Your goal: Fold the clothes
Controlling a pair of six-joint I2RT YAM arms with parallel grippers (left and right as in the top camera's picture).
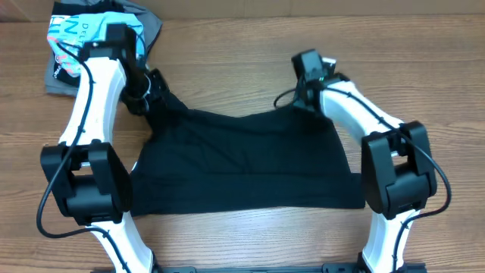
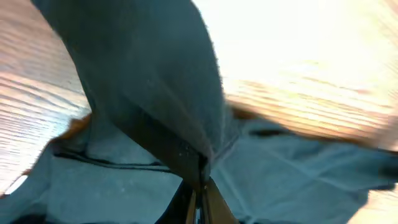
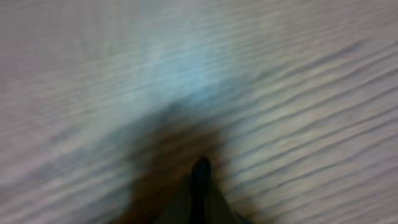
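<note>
The clothes, a black T-shirt (image 1: 242, 163), lie spread across the middle of the wooden table. My left gripper (image 1: 154, 97) is at the shirt's far left corner, shut on a fold of fabric (image 2: 186, 155) that rises in a taut ridge from the jaws. My right gripper (image 1: 309, 100) is at the shirt's far right corner. The right wrist view is blurred. It shows the jaws (image 3: 200, 171) shut, with a dark sliver pinched between the tips that looks like the shirt's edge, and only wood grain beyond.
A light blue printed shirt (image 1: 76, 30) on a grey folded garment (image 1: 148, 26) lies at the far left corner of the table (image 1: 227, 68). Both arm bases stand at the near edge, left (image 1: 87, 186) and right (image 1: 398, 174).
</note>
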